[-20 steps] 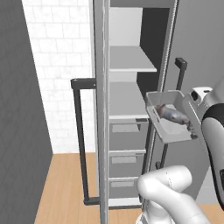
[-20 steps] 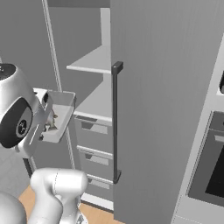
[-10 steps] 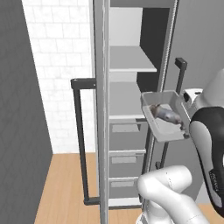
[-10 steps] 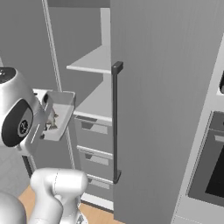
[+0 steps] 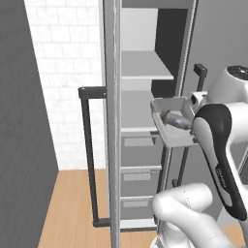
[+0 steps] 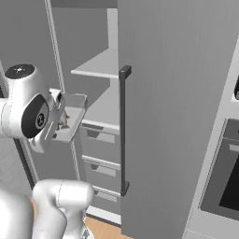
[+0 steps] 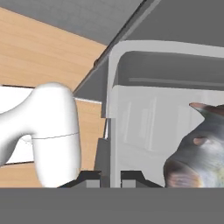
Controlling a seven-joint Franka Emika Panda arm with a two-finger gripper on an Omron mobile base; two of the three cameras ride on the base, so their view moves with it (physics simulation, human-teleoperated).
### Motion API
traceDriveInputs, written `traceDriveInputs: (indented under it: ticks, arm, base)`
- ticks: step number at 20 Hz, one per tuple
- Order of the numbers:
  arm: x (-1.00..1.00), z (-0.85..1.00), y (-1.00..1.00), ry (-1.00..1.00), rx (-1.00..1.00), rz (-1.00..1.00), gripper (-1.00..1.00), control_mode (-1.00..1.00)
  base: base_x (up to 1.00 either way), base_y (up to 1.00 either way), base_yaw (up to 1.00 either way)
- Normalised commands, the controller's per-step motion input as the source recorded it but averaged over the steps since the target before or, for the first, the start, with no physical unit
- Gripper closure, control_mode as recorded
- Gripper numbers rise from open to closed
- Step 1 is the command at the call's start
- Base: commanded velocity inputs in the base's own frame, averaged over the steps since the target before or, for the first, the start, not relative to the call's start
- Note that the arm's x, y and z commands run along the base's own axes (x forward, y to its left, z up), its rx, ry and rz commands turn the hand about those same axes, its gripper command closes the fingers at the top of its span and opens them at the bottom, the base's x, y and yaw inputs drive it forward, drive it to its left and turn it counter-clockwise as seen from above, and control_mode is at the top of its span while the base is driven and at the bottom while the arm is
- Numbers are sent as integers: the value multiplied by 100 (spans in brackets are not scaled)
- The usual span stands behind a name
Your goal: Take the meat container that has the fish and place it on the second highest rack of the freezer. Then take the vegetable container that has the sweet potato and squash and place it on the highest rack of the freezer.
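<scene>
The meat container (image 5: 170, 131), a shallow grey tray, hangs in the air just in front of the open freezer (image 5: 140, 145), about level with its lower pale shelf (image 5: 137, 112). The grey-silver fish (image 5: 175, 119) lies inside it. My gripper (image 7: 110, 179) is shut on the tray's near wall (image 7: 114, 131), with one dark tip on each side of it. In the right base view the meat container (image 6: 74, 116) sticks out from my hand toward the shelves. The highest rack (image 5: 143, 66) is bare. The vegetable container is out of view.
The freezer door (image 5: 112, 121) stands open, edge-on to the left of the tray, its black bar handle (image 5: 87, 160) further left. Grey drawers (image 5: 138, 174) sit below the shelves. A tall grey door with a black handle (image 6: 123, 130) flanks the opening. An oven (image 6: 228, 177) is at the far right.
The arm has carried the tray with the fish closer to the freezer opening, leftward in the left base view. The grip has stayed shut.
</scene>
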Motion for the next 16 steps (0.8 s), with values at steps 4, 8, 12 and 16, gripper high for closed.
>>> traceDriveInputs:
  ticks: [4,8,12,16]
  arm:
    - [52,-15,0,1,0,0,100,-100]
    - [23,-14,0,0,0,-4,100,-100]
    - [18,-31,0,-5,0,-6,100,-100]
    - [26,-29,0,-9,0,-5,100,-100]
  base:
    - [0,0,0]
    - [0,0,0]
    - [0,0,0]
    - [0,0,0]
